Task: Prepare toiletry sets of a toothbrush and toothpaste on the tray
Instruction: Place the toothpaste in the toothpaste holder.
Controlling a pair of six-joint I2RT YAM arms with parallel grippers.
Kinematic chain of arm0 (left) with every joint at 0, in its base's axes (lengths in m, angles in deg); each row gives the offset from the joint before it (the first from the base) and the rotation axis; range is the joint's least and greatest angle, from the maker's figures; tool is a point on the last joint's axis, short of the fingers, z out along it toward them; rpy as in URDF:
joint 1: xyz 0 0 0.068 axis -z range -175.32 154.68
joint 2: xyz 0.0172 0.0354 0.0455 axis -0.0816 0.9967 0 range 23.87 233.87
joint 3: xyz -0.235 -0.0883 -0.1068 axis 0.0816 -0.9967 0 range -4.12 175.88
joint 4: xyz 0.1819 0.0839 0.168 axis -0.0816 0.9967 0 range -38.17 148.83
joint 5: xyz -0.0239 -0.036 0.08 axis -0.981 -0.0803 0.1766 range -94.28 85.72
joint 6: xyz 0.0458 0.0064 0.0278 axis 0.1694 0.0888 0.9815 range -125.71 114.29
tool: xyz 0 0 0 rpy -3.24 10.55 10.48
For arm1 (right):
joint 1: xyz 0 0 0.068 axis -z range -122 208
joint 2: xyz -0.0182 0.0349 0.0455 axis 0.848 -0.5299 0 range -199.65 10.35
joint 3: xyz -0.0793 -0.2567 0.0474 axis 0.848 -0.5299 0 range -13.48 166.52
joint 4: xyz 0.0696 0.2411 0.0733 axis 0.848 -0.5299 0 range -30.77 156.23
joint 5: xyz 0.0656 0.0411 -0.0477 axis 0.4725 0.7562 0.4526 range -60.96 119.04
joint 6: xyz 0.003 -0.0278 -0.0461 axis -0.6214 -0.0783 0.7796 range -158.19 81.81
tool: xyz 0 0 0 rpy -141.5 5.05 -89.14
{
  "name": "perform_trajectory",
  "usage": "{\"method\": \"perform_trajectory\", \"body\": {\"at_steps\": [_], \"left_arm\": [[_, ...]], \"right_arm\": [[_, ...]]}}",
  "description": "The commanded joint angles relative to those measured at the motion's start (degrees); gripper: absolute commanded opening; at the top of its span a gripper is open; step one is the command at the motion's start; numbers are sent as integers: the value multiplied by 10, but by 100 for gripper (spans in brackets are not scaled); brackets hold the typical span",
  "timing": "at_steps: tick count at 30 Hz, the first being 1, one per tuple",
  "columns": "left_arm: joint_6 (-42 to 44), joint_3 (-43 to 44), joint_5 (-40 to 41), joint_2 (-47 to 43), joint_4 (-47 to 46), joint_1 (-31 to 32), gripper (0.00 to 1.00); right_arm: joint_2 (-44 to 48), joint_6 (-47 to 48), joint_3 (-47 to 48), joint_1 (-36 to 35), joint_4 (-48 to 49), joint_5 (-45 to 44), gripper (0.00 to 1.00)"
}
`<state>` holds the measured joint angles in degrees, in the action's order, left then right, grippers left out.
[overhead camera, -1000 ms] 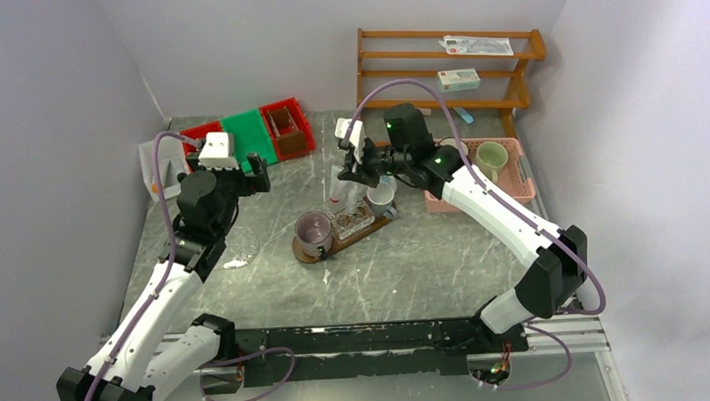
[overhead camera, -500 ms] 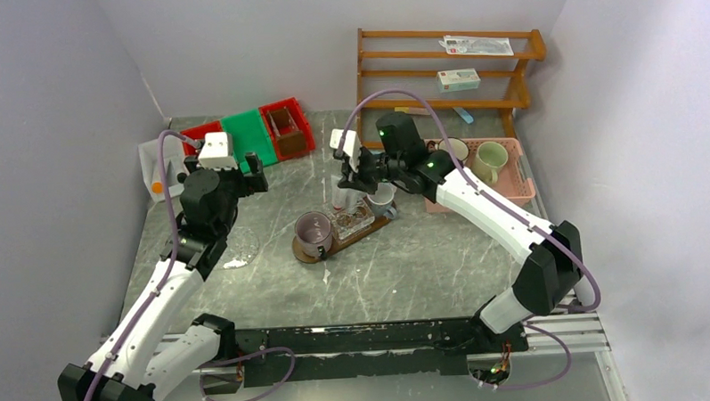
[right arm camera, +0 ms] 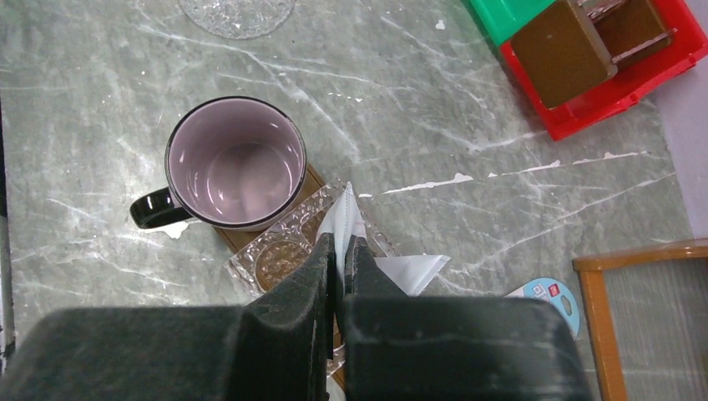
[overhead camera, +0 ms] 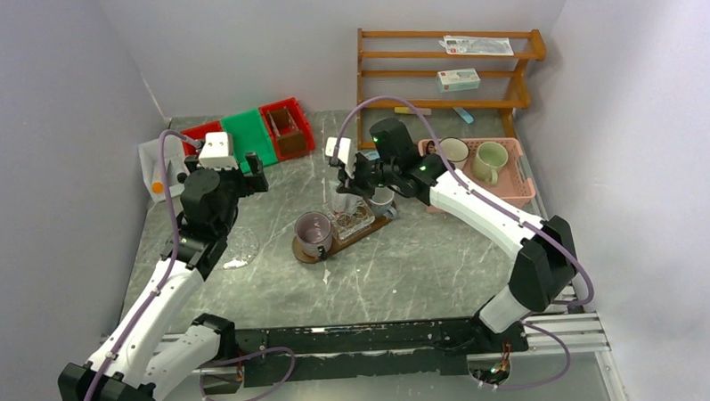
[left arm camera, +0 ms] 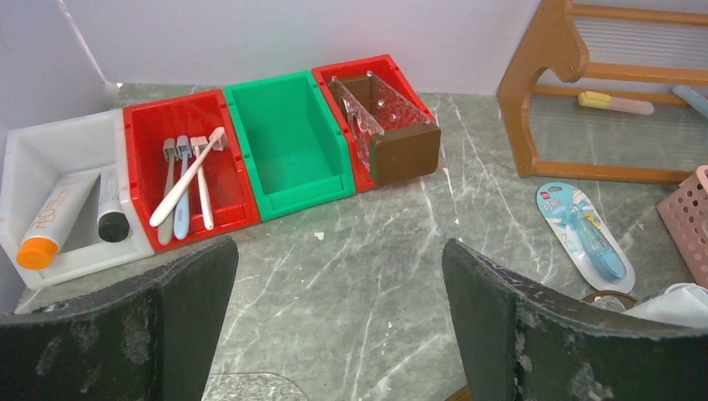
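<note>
The dark wooden tray lies mid-table and carries a black mug with a pale inside, a clear plastic tray with round hollows and a white mug. My right gripper is shut on a small white toothpaste tube, hanging over the clear plastic tray beside the black mug. Several razors lie in a red bin. My left gripper stands open above bare table in front of that bin, holding nothing.
A white bin of tubes, a green bin and a red bin with a brown holder line the back left. A blue packaged toothbrush, wooden rack and pink basket of mugs are right. A glass dish lies left of the tray.
My right arm has moved lower with the tube, still over the clear plastic tray. The left arm has not moved.
</note>
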<state>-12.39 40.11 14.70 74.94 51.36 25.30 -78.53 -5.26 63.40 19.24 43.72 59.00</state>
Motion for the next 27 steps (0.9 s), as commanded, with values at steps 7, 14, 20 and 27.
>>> {"method": "perform_trajectory", "body": {"at_steps": [7,14,20,27], "left_arm": [[3,14,-10,3,-6,0,97],[5,13,-14,6,-8,0,97],[7,12,-18,7,-9,0,97],[7,12,-19,7,-9,0,97]], "right_arm": [[-28,13,-10,-3,34,8,0],[-33,17,-26,-3,48,6,0],[-34,13,-41,-3,67,6,0],[-38,5,-46,-3,79,4,3]]}}
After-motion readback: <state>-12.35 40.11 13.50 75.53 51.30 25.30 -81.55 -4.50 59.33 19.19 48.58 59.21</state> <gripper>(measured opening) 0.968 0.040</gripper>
